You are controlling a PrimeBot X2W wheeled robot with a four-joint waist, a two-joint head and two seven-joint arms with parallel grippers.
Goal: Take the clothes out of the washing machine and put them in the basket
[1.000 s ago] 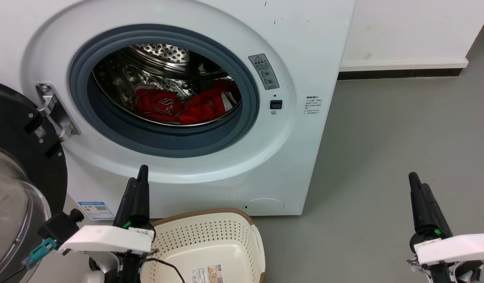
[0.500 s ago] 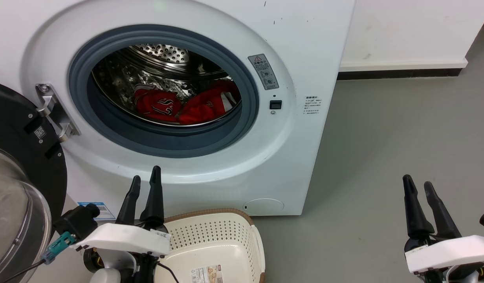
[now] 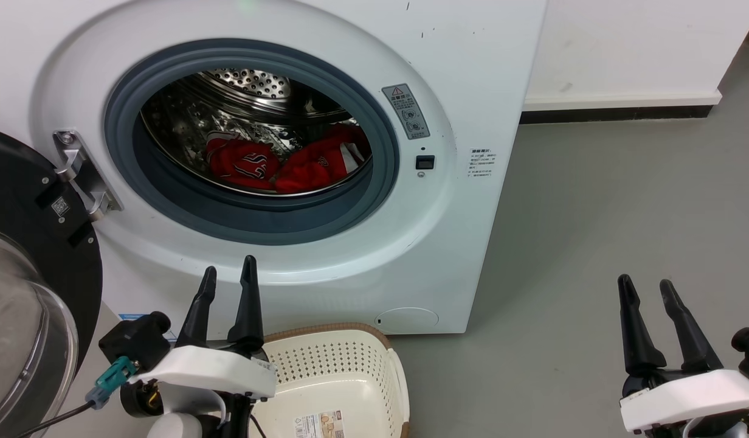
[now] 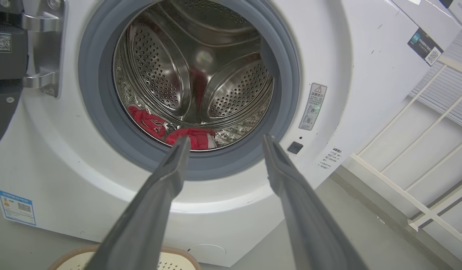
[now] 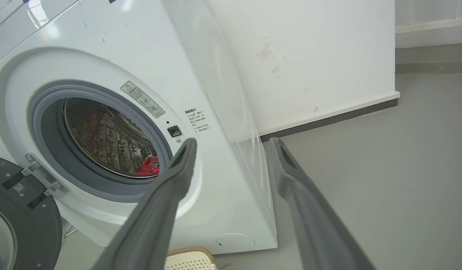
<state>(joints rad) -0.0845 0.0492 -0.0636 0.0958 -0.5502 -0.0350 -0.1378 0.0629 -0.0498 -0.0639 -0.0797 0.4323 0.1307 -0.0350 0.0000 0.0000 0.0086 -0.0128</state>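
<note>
Still open, left gripper (image 3: 230,266) and right gripper (image 3: 644,281) stand spread, empty; 2 red jerseys (image 3: 277,164) lie inside washing machine (image 3: 459,243), well beyond left gripper.

White front-loading washing machine (image 3: 472,91), round door (image 3: 40,255) swung open at left, red jerseys (image 3: 277,165) low in steel drum (image 3: 253,82), cream perforated basket (image 3: 326,365) on grey floor (image 3: 593,231) before it, left gripper (image 3: 228,266) and right gripper (image 3: 644,281) with fingers parted.
</note>
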